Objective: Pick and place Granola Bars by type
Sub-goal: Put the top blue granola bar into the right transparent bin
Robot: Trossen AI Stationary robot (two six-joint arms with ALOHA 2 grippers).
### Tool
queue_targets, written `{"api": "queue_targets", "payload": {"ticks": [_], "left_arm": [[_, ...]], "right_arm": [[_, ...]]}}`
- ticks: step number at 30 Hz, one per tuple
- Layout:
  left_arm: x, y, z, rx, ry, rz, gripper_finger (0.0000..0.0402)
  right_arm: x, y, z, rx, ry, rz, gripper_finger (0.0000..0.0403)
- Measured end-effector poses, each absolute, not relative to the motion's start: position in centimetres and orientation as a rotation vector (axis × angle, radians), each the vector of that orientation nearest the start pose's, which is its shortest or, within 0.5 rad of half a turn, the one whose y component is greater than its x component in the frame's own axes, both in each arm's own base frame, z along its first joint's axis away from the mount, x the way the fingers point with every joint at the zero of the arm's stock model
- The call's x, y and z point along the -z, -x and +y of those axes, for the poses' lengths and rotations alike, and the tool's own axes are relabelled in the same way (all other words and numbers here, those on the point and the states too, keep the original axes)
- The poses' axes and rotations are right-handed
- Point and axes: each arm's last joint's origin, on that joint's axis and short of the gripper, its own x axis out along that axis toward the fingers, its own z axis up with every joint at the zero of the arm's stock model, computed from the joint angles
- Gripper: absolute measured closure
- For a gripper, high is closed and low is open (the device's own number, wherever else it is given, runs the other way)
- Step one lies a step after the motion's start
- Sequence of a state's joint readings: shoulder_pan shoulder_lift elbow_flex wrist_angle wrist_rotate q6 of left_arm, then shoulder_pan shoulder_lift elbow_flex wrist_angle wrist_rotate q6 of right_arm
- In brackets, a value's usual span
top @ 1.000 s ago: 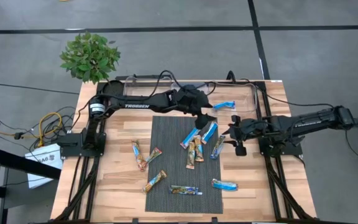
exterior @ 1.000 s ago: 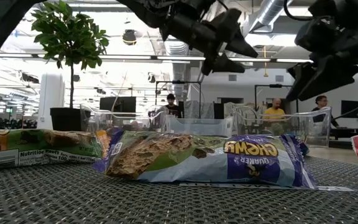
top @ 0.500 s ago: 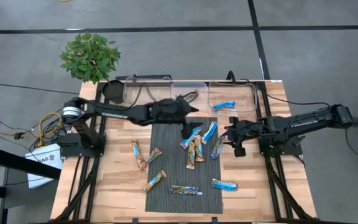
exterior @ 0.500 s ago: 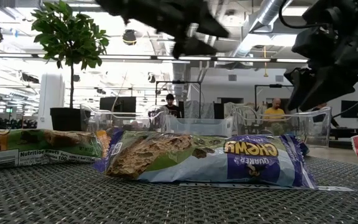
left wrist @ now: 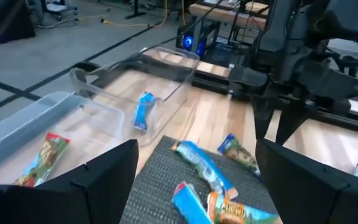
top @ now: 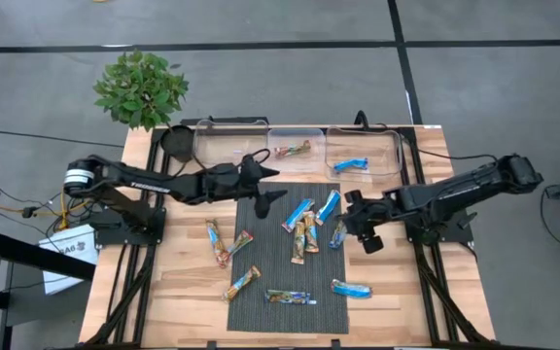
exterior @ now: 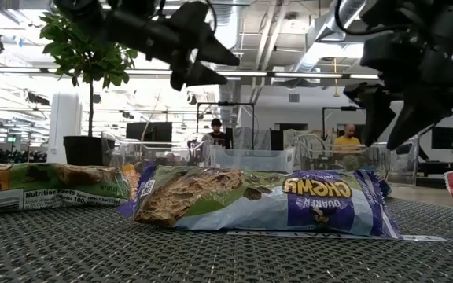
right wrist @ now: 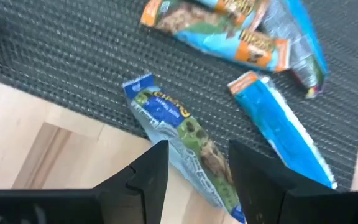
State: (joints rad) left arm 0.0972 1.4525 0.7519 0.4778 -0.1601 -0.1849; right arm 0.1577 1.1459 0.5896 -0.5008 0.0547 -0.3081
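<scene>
Several granola bars lie on the dark mat (top: 261,253) and on the wood around it. A cluster of blue and tan-orange bars (top: 305,226) lies at the mat's far right. My right gripper (top: 357,227) is open and hangs over a blue-green bar (right wrist: 185,149) that lies across the mat's right edge. Its fingers stand on either side of the bar, above it. My left gripper (top: 268,187) is open and empty over the mat's far left corner. One tan-orange bar (top: 293,150) lies in the middle clear bin. One blue bar (top: 351,164) lies in the right bin.
Three clear bins (top: 229,146) stand in a row along the table's far edge. A potted plant (top: 140,89) stands beyond the far left corner. More bars lie near the table's near edge (top: 291,297) and left of the mat (top: 216,241). People sit in the room behind.
My left gripper has drawn back from the middle bin toward the table's left edge, still open; the tan-orange bar in that bin now shows. My right gripper has moved toward the table's near edge and down, over the blue-green bar.
</scene>
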Motion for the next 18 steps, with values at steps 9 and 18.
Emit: {"api": "queue_targets", "payload": {"ticks": [9, 18], "left_arm": [[-19.5, -27.4, 2.8, -0.156, 0.154, 0.147, 0.0084], [-17.4, -21.3, 2.8, -0.159, 0.120, 0.154, 0.0084]], "right_arm": [[-18.5, -21.9, 3.3, -0.256, 0.378, 1.133, 0.0245], [-19.9, -24.0, 3.4, -0.225, 0.338, 1.120, 0.0250]]}}
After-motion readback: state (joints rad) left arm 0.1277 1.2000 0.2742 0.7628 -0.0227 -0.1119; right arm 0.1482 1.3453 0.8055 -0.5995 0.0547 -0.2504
